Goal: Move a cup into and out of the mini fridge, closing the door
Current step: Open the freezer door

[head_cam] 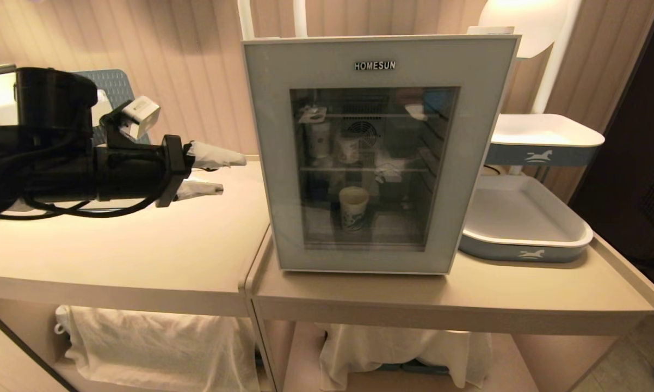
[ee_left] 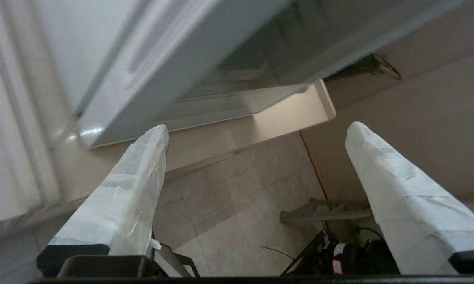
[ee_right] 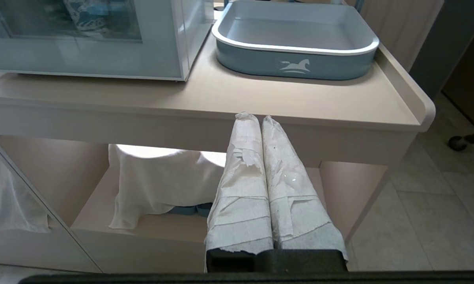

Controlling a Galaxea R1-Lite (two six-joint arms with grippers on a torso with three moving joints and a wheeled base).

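My left gripper [head_cam: 226,173] hovers over the counter beside the mini fridge [head_cam: 378,152], taped fingers [ee_left: 130,185] spread wide and empty; my right gripper [ee_right: 256,118] hangs pressed shut below the counter edge. Behind the closed door [head_cam: 261,163], one cup [head_cam: 353,208] stands on the bottom level, with perhaps two more containers on the shelf above.
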